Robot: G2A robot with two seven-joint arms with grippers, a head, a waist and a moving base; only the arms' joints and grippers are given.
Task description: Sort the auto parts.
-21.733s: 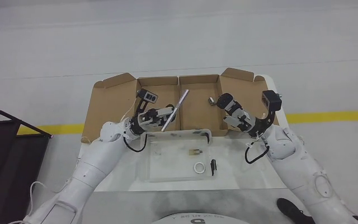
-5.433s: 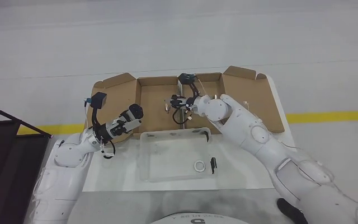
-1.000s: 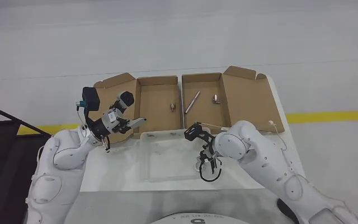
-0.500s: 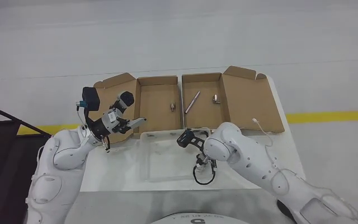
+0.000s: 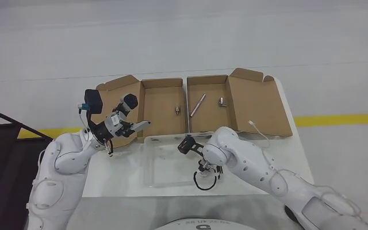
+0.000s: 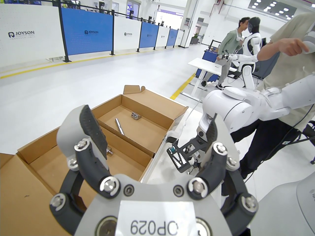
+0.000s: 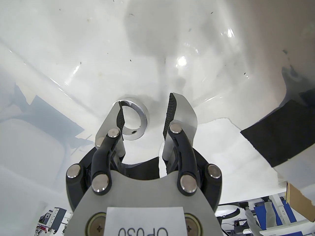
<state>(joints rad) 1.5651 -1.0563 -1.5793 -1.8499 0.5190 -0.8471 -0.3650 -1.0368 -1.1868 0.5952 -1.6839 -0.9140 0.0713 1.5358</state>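
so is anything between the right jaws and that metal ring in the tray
Nothing visible is. The right gripper is open directly at the metal ring on the floor of the clear tray. One jaw lines up with the ring's hole and the other stands outside its rim.
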